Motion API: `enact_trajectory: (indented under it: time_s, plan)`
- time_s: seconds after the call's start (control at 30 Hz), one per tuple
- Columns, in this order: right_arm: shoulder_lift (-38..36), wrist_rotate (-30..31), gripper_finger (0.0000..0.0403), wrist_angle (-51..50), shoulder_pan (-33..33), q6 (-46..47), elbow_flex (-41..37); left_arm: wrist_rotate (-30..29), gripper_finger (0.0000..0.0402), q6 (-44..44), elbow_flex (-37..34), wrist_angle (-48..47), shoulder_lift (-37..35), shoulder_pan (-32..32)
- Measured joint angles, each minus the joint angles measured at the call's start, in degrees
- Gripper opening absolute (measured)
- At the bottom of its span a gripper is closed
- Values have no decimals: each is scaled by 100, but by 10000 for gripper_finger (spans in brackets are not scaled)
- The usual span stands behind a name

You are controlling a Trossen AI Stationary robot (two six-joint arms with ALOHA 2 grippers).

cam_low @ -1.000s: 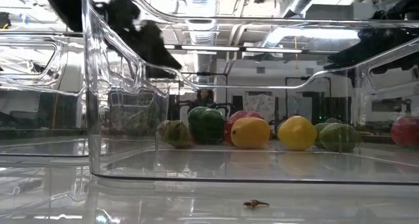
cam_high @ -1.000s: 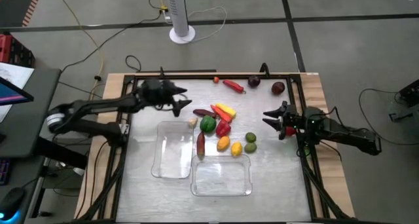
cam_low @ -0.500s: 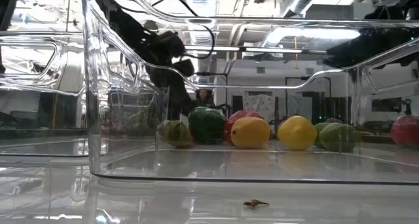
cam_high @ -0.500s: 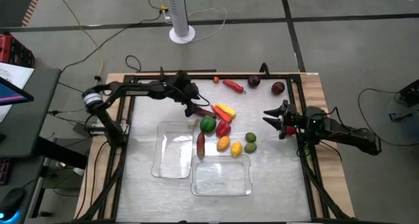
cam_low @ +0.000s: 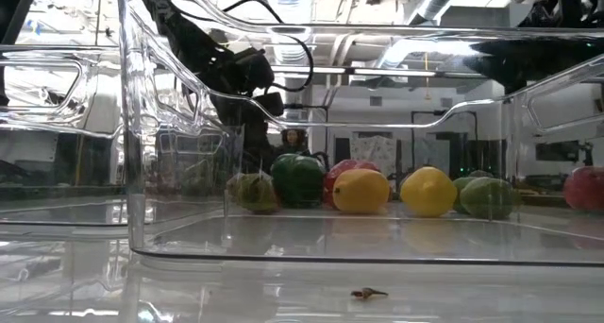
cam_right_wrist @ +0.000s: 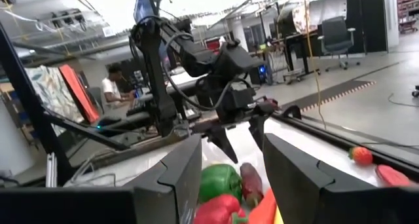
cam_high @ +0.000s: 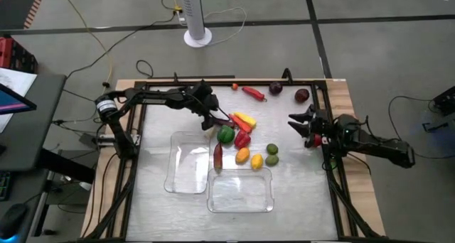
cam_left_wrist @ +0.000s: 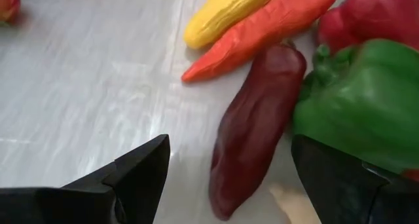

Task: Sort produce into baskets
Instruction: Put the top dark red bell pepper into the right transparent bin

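The produce lies mid-table in a loose heap: a dark purple long piece [cam_high: 222, 121] [cam_left_wrist: 252, 129], yellow [cam_high: 245, 119] and orange [cam_left_wrist: 262, 31] peppers, a green pepper [cam_high: 225, 135] [cam_left_wrist: 357, 99], a red pepper [cam_high: 242, 139], lemons [cam_high: 257, 161] and limes [cam_high: 272, 149]. My left gripper [cam_high: 212, 120] [cam_left_wrist: 229, 178] slants down, open, with a finger on each side of the purple piece's near end and touching nothing. Two clear baskets [cam_high: 188, 161] [cam_high: 240, 193] stand nearer the front. My right gripper [cam_high: 297, 123] [cam_right_wrist: 232, 145] waits at the right edge, fingers apart, holding nothing.
A red chilli [cam_high: 253, 94] and two dark purple rounds [cam_high: 276, 88] [cam_high: 302, 96] lie by the far edge. A garlic [cam_high: 209, 132] and a dark red chilli [cam_high: 217, 156] sit beside the left basket. A black frame [cam_high: 135, 150] rims the table. A person sits in the room beyond.
My left gripper has shifted slightly sideways by the produce heap, has come down and tipped to point more steeply downward, and now straddles the dark purple piece. Its fingers have stayed apart. No produce has moved.
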Motion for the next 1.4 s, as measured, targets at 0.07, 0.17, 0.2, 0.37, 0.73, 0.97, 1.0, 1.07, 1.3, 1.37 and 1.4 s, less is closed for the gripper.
enact_trajectory:
  time_s: [0.07,0.17,0.2,0.37,0.73,0.97,1.0,1.07,1.3,1.37,1.4]
  plan:
    - [135,-2,189,176,2,1,2,12,306,-30,115,-200,0,-2]
    - [446,-2,189,363,9,3,2,26,306,-24,331,-444,0,-4]
    - [579,-3,189,467,9,4,2,31,306,1,395,-516,0,-5]
    - [1336,-4,189,967,11,18,2,32,306,17,594,-689,0,-17]
    - [2900,-2,189,2611,359,-340,2,-224,306,-110,592,-719,301,-162]
    - [3252,0,189,2832,422,-353,2,-315,306,-106,756,-779,798,-146]
    - [3265,0,189,2853,422,-355,2,-315,306,-86,786,-827,859,-149]
    - [3266,0,189,2876,420,-362,4,-397,302,53,842,-910,981,-161]
    - [3266,-2,189,2857,419,-432,4,-1043,211,465,865,-898,987,-283]
    - [3266,-2,189,2850,417,-432,4,-1118,174,514,863,-863,977,-295]
    - [3266,-2,189,2856,415,-435,4,-1118,156,515,863,-869,977,-295]
